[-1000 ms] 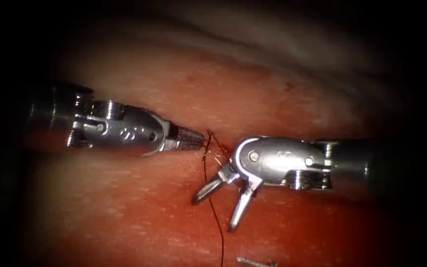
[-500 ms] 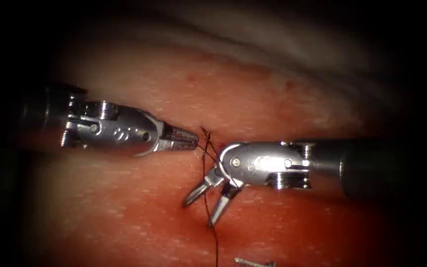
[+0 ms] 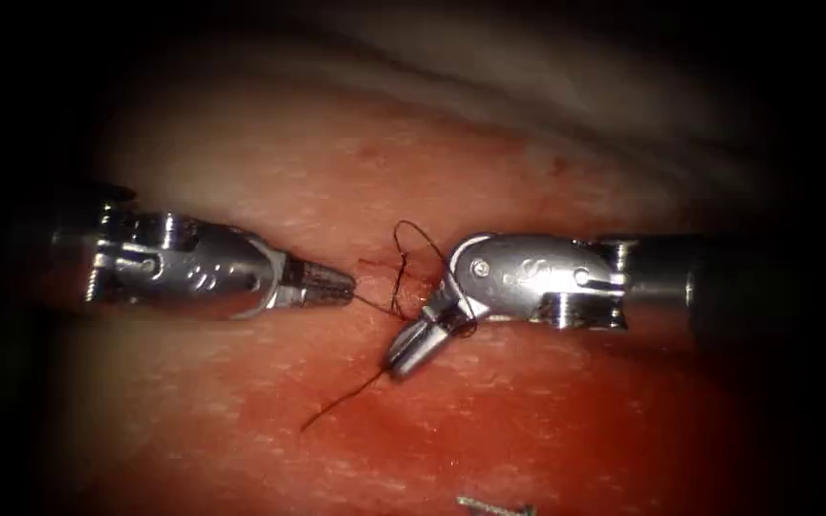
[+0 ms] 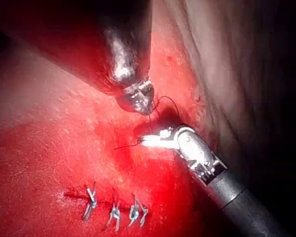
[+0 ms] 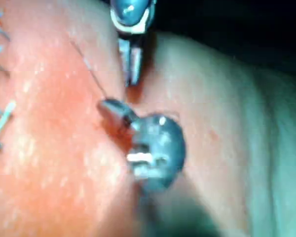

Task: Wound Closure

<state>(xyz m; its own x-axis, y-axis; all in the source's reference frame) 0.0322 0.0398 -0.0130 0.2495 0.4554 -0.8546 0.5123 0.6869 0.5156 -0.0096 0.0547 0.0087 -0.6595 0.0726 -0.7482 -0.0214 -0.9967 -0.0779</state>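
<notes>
In the endoscope view my left tool [image 3: 346, 284] comes in from the left of the cut [image 3: 375, 262], shut on a thin strand of dark thread [image 3: 411, 229]. The thread loops up over the cut and runs down to my right tool [image 3: 403, 361], whose jaws point down-left and are shut on it. A short loose end [image 3: 336, 406] trails from the jaw tips onto the tissue [image 3: 241, 420]. The left wrist view has the left tool [image 4: 138, 101] and the right tool [image 4: 150, 140] tip to tip with the thread [image 4: 170, 101] between. In the right wrist view the right tool [image 5: 111, 108] sits just under the left tool [image 5: 130, 74].
Several finished stitches with pale cut ends [image 4: 113, 212] lie in a row further along the tissue; one of them [image 3: 494, 505] shows at the endoscope view's lower edge. Red fluid [image 3: 547, 420] wets the tissue below the tools. A pale fold of tissue [image 3: 576, 96] rises behind.
The right jaws went from wide open to shut on the thread and rose slightly. The long strand down to the lower edge is now a short loose end. The left tool drew back leftward.
</notes>
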